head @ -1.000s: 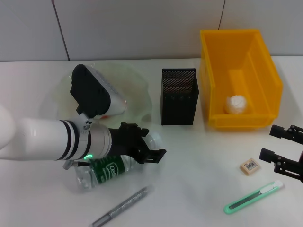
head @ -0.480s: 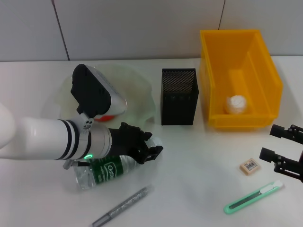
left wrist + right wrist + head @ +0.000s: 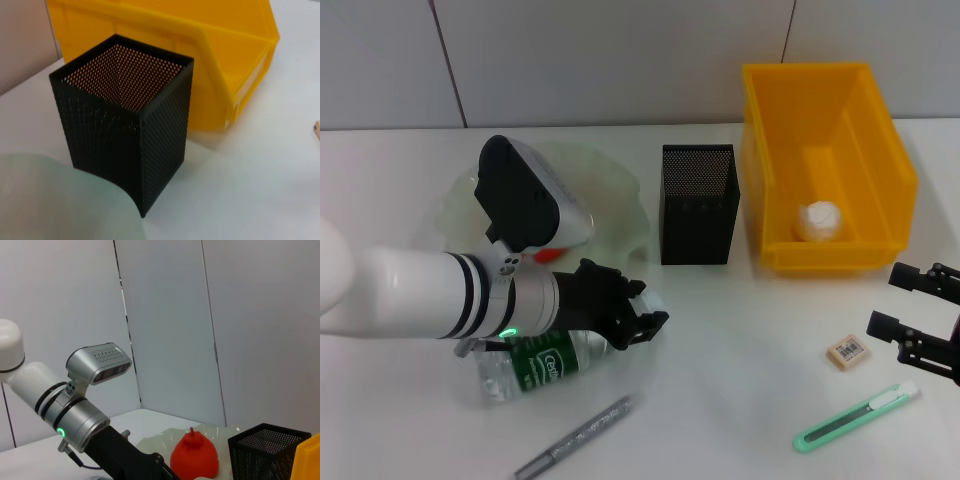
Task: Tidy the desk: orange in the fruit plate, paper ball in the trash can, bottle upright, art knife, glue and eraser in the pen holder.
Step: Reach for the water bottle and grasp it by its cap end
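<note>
The clear bottle (image 3: 545, 367) with a green label lies on its side at the front left. My left gripper (image 3: 632, 308) is shut on its neck end. The orange (image 3: 548, 255) (image 3: 194, 456) rests on the pale green fruit plate (image 3: 615, 190), mostly hidden behind my left wrist in the head view. A paper ball (image 3: 818, 220) lies inside the yellow trash can (image 3: 840, 100). Between plate and can stands the black mesh pen holder (image 3: 698, 205) (image 3: 125, 135). The eraser (image 3: 847, 351) and green art knife (image 3: 855, 417) lie near my open right gripper (image 3: 908, 303). The grey glue stick (image 3: 578, 436) lies at the front.
A grey panelled wall runs behind the white table (image 3: 740, 330). The trash can stands close beside the pen holder, with a narrow gap between them.
My left arm and its wrist camera have shifted slightly to the right, and the bottle's neck end has turned a little with the gripper. The right arm has not moved.
</note>
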Tool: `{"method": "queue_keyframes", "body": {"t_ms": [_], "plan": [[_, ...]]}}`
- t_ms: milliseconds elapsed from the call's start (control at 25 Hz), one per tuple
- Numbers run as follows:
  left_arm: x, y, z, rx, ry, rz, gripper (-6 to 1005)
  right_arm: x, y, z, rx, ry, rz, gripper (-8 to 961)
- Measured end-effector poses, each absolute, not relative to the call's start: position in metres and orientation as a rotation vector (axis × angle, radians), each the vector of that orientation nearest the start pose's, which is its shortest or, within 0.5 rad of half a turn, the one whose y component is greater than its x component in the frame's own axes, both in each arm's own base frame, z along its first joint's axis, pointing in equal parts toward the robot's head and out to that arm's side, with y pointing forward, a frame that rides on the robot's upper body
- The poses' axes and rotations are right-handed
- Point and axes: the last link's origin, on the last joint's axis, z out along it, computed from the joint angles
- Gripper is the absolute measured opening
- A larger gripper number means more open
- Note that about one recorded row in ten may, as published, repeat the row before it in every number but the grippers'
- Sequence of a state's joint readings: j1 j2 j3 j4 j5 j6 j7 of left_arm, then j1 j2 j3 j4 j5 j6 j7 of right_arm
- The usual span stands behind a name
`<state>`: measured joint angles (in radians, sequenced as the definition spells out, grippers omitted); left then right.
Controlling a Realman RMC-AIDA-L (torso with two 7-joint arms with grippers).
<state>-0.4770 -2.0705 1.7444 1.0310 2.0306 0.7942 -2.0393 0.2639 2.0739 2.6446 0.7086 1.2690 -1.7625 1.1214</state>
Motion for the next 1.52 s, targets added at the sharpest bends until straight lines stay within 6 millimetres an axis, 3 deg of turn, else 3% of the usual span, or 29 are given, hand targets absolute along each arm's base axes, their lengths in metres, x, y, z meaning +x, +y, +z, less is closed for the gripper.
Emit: {"method": "queue_keyframes", "body": {"t_ms": [280,520,960,1520], "plan": [[-0.192,0.353,-0.093,-2.701,-0.463,-0.045,471,0.321,0.252,0.048,-2.455,0.491,0.867,705],[-0.193,0.351,-0.093,-2.707,-0.437,-0.035,605,0.321,0.253,0.048,-2.453,0.492,0.865,707],[-0.195,0.344,-0.093,-2.704,-0.380,-0.004,740,0.320,0.254,0.047,-2.453,0.492,0.865,705],[-0.195,0.339,-0.096,-2.714,-0.330,0.006,725,0.319,0.255,0.046,-2.455,0.492,0.871,707]]}}
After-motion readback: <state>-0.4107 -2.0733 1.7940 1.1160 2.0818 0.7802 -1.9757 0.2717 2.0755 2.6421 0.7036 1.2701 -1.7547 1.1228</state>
